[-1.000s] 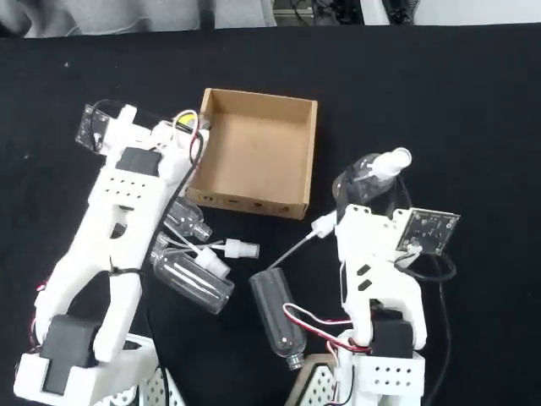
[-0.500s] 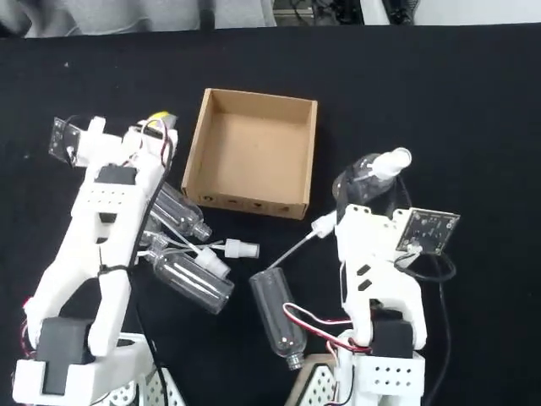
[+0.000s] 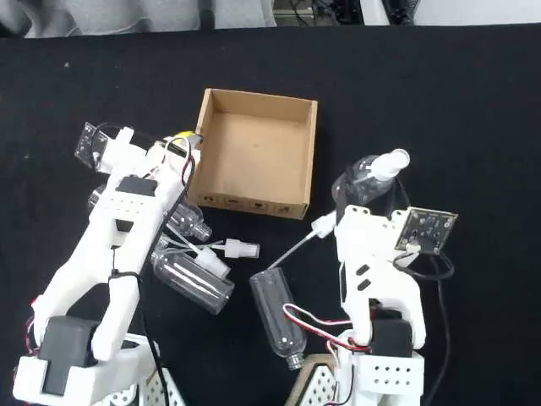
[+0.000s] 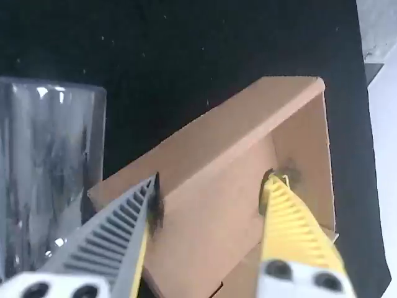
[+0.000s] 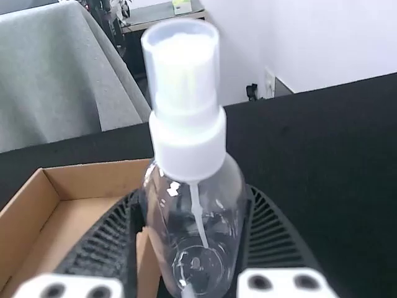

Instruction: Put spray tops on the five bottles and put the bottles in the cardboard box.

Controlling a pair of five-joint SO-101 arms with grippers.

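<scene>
Bottles (image 3: 277, 309) are lying loose on the counter (image 3: 439, 85) among spray tops (image 3: 241, 248), and the cardboard box (image 3: 258, 152) is sitting empty, so most of the work is looking undone. The right arm's (image 3: 376, 262) jaws are pinching one capped bottle (image 3: 359, 179) near the box. The left arm's (image 3: 127, 211) jaws are hanging spread at the box's side wall.

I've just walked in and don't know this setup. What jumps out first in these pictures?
The right hand grips a clear bottle with its spray top on, beside the cardboard box. The left hand hangs open at the box's opposite wall. Between the arms, more bottles and a loose spray top lie on the black table.
</scene>
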